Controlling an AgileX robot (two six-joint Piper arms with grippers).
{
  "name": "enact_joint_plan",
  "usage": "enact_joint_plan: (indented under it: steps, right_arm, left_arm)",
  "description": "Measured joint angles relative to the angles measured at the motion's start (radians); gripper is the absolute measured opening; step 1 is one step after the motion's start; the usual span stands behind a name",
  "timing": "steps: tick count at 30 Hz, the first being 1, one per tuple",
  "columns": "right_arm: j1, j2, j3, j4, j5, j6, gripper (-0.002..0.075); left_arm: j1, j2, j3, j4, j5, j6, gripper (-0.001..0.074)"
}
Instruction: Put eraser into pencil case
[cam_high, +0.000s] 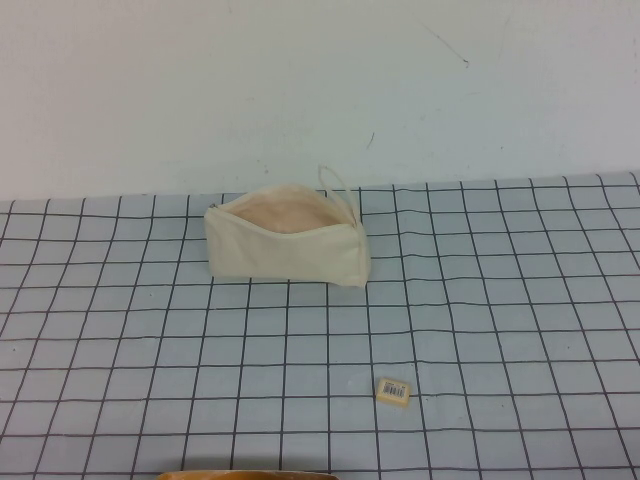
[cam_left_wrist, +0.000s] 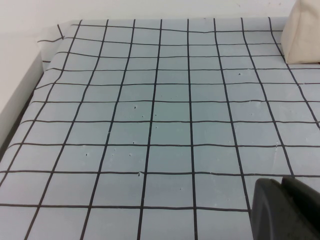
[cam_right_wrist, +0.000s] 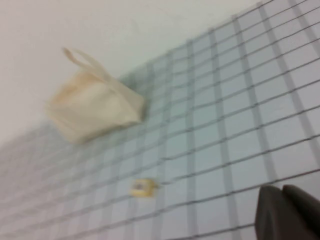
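Note:
The pencil case (cam_high: 285, 243), a cream-white pouch with its top open and a pinkish lining showing, stands at the back of the checked cloth; a thin cord loop sticks up at its right end. The eraser (cam_high: 394, 391), a tiny cream block with a barcode label, lies on the cloth in front and to the right of the pouch. In the right wrist view the pencil case (cam_right_wrist: 95, 105) and the eraser (cam_right_wrist: 142, 188) both show, well away from my right gripper (cam_right_wrist: 282, 192), which is shut and empty. My left gripper (cam_left_wrist: 282, 184) is shut and empty over bare cloth; a corner of the pencil case (cam_left_wrist: 301, 35) shows far off.
A blue-grey cloth with a black grid (cam_high: 500, 300) covers the table, with a white wall (cam_high: 300, 90) right behind the pouch. A raised white edge (cam_left_wrist: 15, 105) borders the cloth by the left arm. An orange-brown rim (cam_high: 250, 475) shows at the near edge.

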Motion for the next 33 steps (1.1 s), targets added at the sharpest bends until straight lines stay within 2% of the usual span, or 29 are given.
enact_joint_plan:
  steps: [2, 5, 12, 16, 20, 26, 30, 33]
  right_arm:
    - [0.000, 0.000, 0.000, 0.115, -0.006, 0.002, -0.0001]
    - [0.000, 0.000, 0.000, 0.192, -0.028, 0.007, -0.0001]
    - [0.000, 0.000, 0.000, 0.199, -0.137, -0.079, -0.0001]
    - [0.000, 0.007, -0.076, 0.179, -0.107, -0.251, -0.0001]
    - [0.000, 0.149, -0.269, 0.038, 0.059, -0.444, -0.0001]
    - [0.000, 0.500, -0.643, -0.268, 0.486, -0.585, -0.0001]
    - [0.000, 0.797, -0.869, -0.286, 0.804, -0.795, -0.0001]
    - [0.005, 0.932, -0.967, -0.270, 0.856, -0.866, -0.0001]
  left_arm:
    - [0.000, 0.000, 0.000, 0.000, 0.000, 0.000, -0.0001]
    - [0.000, 0.000, 0.000, 0.000, 0.000, 0.000, -0.0001]
    - [0.000, 0.000, 0.000, 0.000, 0.000, 0.000, -0.0001]
    - [0.000, 0.000, 0.000, 0.000, 0.000, 0.000, -0.0001]
    - [0.000, 0.000, 0.000, 0.000, 0.000, 0.000, -0.0001]
    - [0.000, 0.000, 0.000, 0.000, 0.000, 0.000, -0.0001]
    - [0.000, 0.000, 0.000, 0.000, 0.000, 0.000, -0.0001]
    - [0.000, 0.000, 0.000, 0.000, 0.000, 0.000, -0.0001]
